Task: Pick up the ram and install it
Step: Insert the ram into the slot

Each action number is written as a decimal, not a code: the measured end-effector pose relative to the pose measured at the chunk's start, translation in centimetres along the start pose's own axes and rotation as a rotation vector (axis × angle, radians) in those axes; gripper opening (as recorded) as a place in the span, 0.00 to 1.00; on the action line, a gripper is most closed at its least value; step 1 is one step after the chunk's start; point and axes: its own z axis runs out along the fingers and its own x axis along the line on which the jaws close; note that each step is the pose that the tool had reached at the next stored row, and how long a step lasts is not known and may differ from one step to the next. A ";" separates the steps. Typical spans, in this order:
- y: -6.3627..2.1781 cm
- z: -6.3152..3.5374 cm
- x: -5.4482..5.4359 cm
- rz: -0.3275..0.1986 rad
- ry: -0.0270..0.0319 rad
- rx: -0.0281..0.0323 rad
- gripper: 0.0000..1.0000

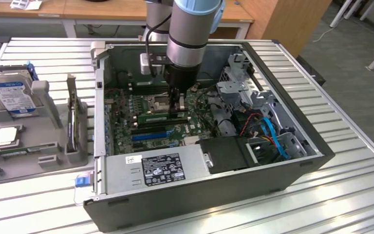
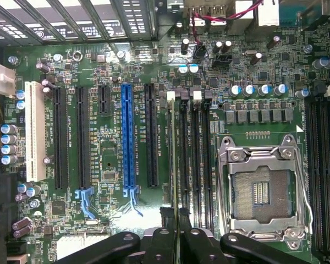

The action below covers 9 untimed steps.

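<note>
The ram (image 1: 161, 117) is a narrow green stick standing on edge across the motherboard (image 1: 125, 114), inside the open computer case (image 1: 206, 195). My gripper (image 1: 177, 106) reaches straight down onto it, beside the processor socket (image 1: 159, 101). In the wrist view the gripper (image 2: 176, 223) has its black fingers (image 2: 164, 220) pressed together on a thin edge, the ram (image 2: 177, 165), which runs along the memory slots (image 2: 195, 159) with white clips. Whether the stick is fully seated in a slot I cannot tell.
The grey power supply (image 1: 154, 168) fills the near side of the case, and red and blue cables (image 1: 268, 131) lie at the exterior view's right. A grey tray (image 1: 50, 146) outside the case holds a blue-labelled hard drive (image 1: 8, 92) and a silver chip (image 1: 4, 136). Case walls surround the arm.
</note>
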 end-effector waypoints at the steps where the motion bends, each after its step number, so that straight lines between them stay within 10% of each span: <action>1: 0.00 0.00 0.0 0.000 -0.0001 0.0000 0.13; 9: -0.01 0.00 0.1 0.000 -0.0001 0.0000 0.13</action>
